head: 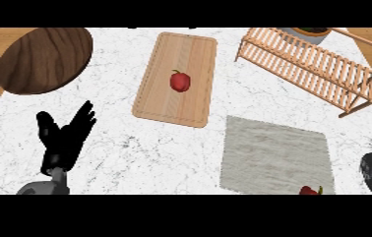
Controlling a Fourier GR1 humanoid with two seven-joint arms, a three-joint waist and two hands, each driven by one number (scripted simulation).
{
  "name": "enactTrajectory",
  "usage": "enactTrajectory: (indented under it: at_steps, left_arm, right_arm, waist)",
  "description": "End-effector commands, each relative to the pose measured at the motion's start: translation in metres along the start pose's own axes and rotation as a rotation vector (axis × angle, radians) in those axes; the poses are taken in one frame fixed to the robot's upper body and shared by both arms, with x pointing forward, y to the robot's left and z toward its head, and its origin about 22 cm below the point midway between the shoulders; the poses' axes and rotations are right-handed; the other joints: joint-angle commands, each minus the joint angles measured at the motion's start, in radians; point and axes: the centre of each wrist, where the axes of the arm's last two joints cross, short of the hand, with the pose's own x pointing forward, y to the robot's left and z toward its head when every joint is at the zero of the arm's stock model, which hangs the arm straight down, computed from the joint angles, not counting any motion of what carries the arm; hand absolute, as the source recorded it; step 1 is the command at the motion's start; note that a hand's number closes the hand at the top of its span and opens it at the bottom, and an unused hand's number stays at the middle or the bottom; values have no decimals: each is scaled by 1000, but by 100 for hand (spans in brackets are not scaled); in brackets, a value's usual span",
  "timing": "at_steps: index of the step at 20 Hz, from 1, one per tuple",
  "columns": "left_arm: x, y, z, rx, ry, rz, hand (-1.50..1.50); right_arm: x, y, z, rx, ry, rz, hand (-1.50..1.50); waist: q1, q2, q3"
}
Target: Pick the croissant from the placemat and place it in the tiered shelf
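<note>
one marble worktop point(145, 147) carries all: the tiered shelf point(312, 64) at its far right corner, the grey placemat point(276, 157) by the front right edge, a cutting board point(174, 49) mid-back. the left hand point(65, 137) rests open at front left, fingers up. the right hand point(367, 169) barely shows at the right edge; i cannot tell its state. no croissant shows, only a small red pepper point(311, 191) on the cutting board and another on the placemat's front edge. best to come down from above and lift clear of the shelf's rails.

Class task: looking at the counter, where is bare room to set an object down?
Bare marble lies between the left robot hand and the grey rectangular placemat, below the light wooden cutting board. It is crowded around the slatted wooden tiered shelf.
</note>
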Motion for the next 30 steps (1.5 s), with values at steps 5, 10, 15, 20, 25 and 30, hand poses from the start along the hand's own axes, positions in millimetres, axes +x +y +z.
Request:
enactTrajectory:
  at_steps: [5,10,15,20,25,30]
  left_arm:
    - [3,-8,2,-3,33,-7,0]
    - [-3,13,5,-19,40,-10,0]
    - [-4,-1,-4,-28,44,6,0]
    - [2,0,-9,1,35,-8,0]
    - [-15,16,-2,-19,41,-15,0]
    - [-10,-3,-5,-17,53,1,0]
  right_arm:
    - [-28,28,-44,48,37,91,150]
    - [-45,28,-63,29,22,73,150]
    - [-37,50,-65,25,22,123,150]
    - [-58,63,-81,0,-16,93,150]
    - [-70,60,-91,38,-36,67,150]
    - [-76,56,-89,62,-45,174,150]
  waist:
    - [7,5,-4]
    - [6,5,-4]
    - [7,7,-4]
    - [9,9,-4]
    - [9,7,-4]
    - [-3,4,-4]
